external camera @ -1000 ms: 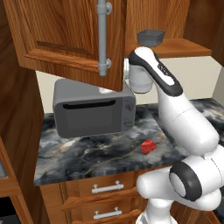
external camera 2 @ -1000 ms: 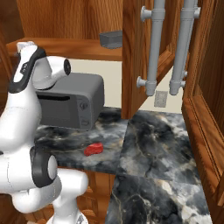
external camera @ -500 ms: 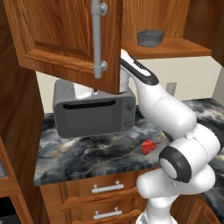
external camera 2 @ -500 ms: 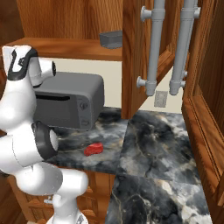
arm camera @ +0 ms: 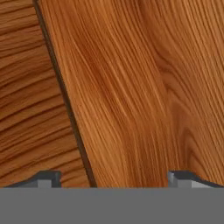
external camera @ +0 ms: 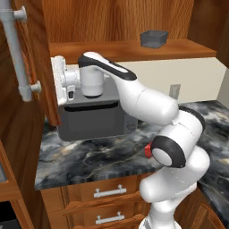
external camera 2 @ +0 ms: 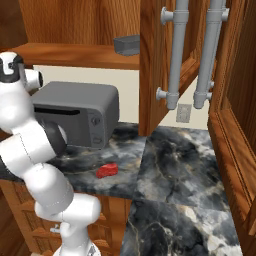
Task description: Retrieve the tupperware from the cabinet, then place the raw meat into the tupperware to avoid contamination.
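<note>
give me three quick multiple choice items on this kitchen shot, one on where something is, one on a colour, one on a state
1. Where is the tupperware?
A. on the cabinet shelf
B. on the counter
C. inside the microwave

2. What colour is the raw meat?
A. green
B. bright red
C. white

3. What state is the left cabinet door in?
A. shut
B. removed
C. swung open

Answers:
1 A, the small grey tub sits on the wooden shelf above the microwave.
2 B, a red lump lies on the dark marble counter.
3 C, the door with its silver handle stands out from the cabinet, exposing the shelf.
</note>
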Robot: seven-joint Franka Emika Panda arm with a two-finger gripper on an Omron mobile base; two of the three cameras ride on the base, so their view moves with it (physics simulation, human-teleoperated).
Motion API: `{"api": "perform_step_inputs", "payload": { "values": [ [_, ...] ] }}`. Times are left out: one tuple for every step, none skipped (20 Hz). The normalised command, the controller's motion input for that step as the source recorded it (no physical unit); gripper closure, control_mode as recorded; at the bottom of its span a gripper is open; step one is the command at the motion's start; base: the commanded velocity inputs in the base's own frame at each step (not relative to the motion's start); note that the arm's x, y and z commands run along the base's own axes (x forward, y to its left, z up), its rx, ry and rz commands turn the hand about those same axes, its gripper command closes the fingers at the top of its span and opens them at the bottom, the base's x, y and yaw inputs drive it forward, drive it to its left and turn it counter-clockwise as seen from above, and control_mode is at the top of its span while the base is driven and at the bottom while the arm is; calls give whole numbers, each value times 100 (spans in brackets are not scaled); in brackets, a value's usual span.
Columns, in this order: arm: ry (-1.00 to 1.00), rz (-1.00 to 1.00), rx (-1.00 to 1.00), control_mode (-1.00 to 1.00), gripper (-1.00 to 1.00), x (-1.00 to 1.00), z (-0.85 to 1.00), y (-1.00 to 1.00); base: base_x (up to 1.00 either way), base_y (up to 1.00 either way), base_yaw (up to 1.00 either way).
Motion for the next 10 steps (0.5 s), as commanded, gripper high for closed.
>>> {"api": "perform_step_inputs", "payload": {
  "values": [
    [-16,-8,0,-100,-100,-2,0,100,0,0,0],
    [-21,-12,0,-100,-100,-6,0,97,0,0,0],
    [-23,-17,0,-100,-100,-2,0,82,0,0,0],
    [-22,-18,-3,-100,-100,0,0,66,0,0,0],
    [-15,-18,-5,-100,-100,0,0,52,0,0,0],
    [-8,-16,-5,-100,-100,0,-3,40,0,0,0],
    [0,-4,-6,-100,-100,0,-3,17,0,0,0],
    [0,0,-6,-100,-100,0,-5,13,0,0,0],
    [0,0,-5,-100,-100,0,-4,14,0,0,0],
    [-1,0,-3,-100,-100,0,0,10,0,0,0]
  ]
}}
